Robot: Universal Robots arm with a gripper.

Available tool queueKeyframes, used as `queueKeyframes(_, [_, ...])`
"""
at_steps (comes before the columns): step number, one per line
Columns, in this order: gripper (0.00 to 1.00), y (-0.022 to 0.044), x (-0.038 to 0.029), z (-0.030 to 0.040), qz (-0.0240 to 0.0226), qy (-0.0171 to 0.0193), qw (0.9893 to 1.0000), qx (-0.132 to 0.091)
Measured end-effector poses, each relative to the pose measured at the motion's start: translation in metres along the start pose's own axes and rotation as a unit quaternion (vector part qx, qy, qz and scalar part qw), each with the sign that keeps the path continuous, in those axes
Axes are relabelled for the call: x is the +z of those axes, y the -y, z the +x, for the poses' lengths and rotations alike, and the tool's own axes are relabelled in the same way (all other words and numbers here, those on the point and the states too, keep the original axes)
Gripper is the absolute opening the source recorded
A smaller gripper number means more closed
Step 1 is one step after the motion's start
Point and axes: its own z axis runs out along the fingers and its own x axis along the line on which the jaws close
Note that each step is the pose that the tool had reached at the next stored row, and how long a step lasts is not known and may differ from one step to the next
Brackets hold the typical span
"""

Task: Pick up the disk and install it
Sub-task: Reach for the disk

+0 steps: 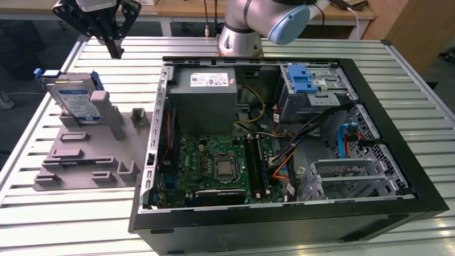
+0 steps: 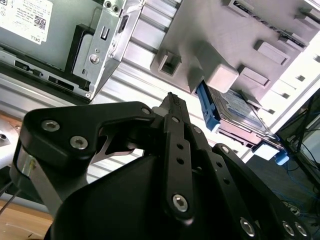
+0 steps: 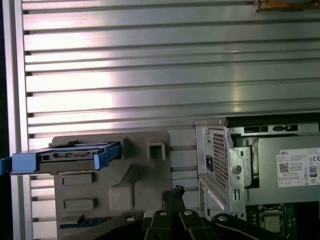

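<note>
Nearest in the exterior view, the open computer case (image 1: 284, 226) lies on the counter (image 1: 64, 213), bays exposed, presumably to receive the drive. At the exterior view's left, the disk (image 1: 74, 101) stands on edge in a grey holder (image 1: 78, 160), likely for easy gripping; its long axis seems roughly upright, tilted back, label facing the camera. Beyond it, the end effector (image 1: 114, 52) hangs apart from the disk, fingers pressed together on nothing.

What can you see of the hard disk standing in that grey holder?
The disk is a flat silver rectangle with a white-and-blue label, clipped into a blue plastic carrier frame. It stands on edge, leaning, slotted into the grey holder on the table, at the exterior view's left of the open computer case. Only the holder touches it; the gripper hangs apart.
</note>
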Motion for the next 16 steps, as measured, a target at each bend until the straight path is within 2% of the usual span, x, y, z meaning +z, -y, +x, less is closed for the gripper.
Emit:
queueKeyframes(7, [0.11, -0.0026, 0.0, 0.008, 0.0, 0.0, 1.0, 0.0])
queueKeyframes(16, [0.11, -0.0029, 0.0, 0.0087, 0.0, 0.0, 1.0, 0.0])
